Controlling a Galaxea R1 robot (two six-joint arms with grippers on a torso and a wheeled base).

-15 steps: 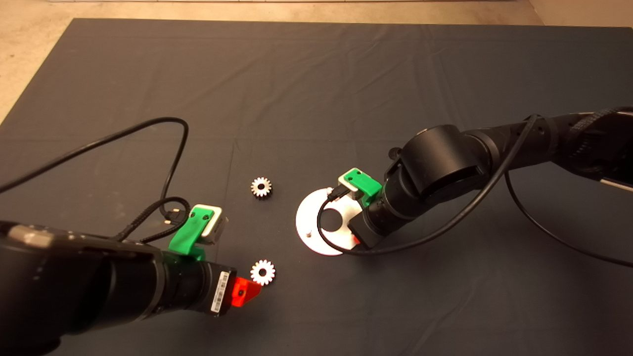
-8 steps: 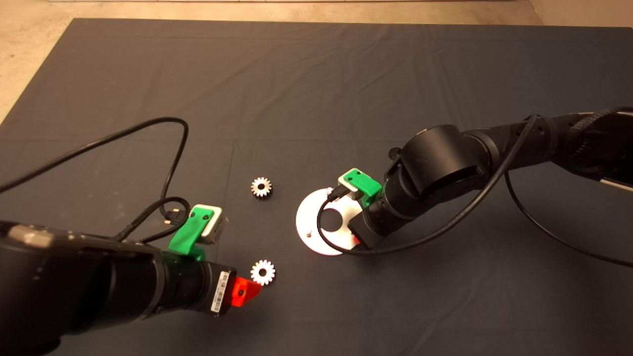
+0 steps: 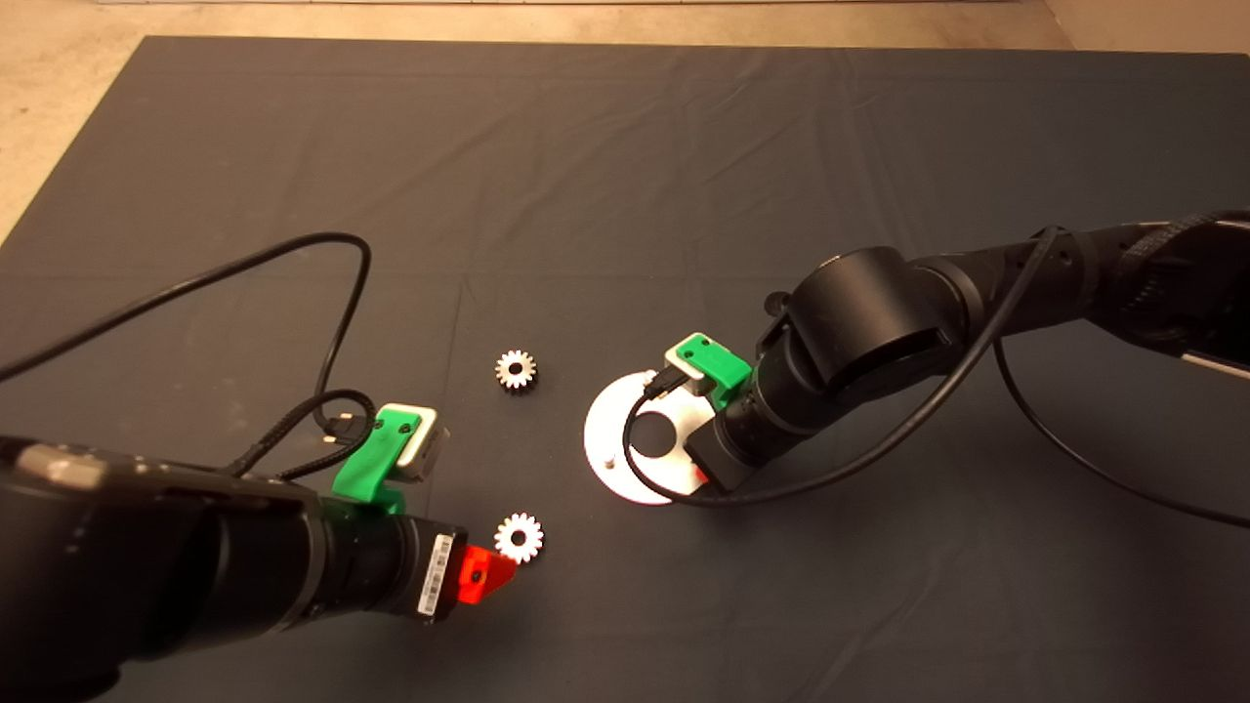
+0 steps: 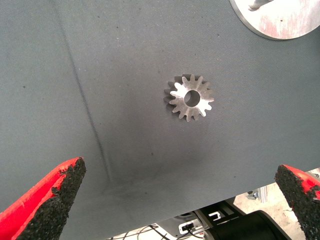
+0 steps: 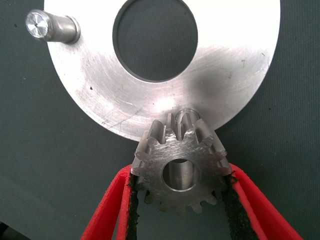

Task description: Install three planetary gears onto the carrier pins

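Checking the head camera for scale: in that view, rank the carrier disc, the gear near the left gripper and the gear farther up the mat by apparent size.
1. Carrier disc, clearly largest.
2. The gear by the left gripper and the farther gear look about alike; the nearer one may only seem slightly bigger.

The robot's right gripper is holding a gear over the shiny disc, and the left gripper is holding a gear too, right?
Not quite. The left gripper holds nothing: its fingers are spread wide, and its gear lies on the mat, as the left wrist view shows. The right gripper does hold a gear over the disc.
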